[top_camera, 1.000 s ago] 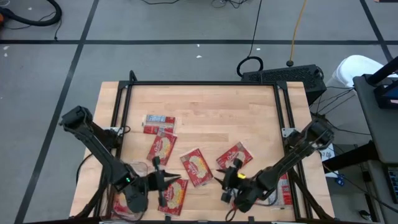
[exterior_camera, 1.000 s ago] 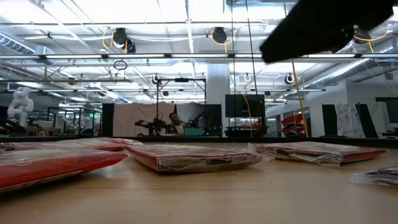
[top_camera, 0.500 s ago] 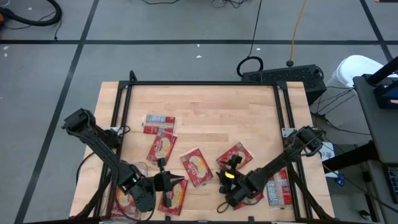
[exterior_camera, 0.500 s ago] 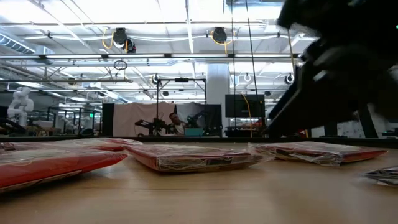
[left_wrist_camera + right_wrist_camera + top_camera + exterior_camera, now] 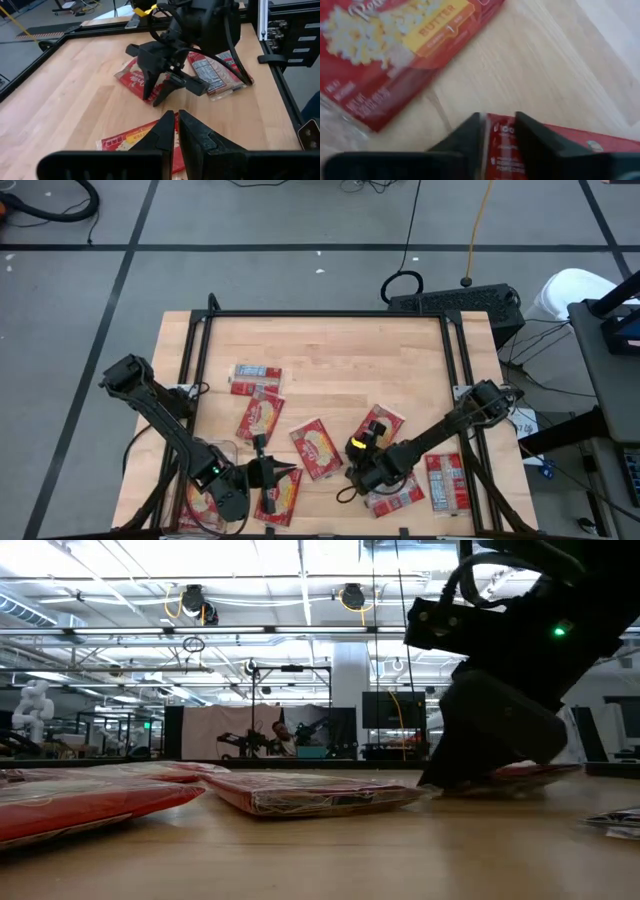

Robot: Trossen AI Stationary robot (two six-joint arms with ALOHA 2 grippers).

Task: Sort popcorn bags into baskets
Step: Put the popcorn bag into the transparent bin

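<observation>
While straddling packet, right fingers close.

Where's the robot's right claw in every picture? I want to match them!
High view: right gripper, low, right of centre.
Low view: big dark shape at right.
Left wrist view: top middle.
Right wrist view: bottom middle.
Shared landmark: the popcorn bag at its tip.

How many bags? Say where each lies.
8 bags: two left, one centre, one at right gripper, one under left gripper, one in bin, two near-right. Others may be hidden.
</observation>
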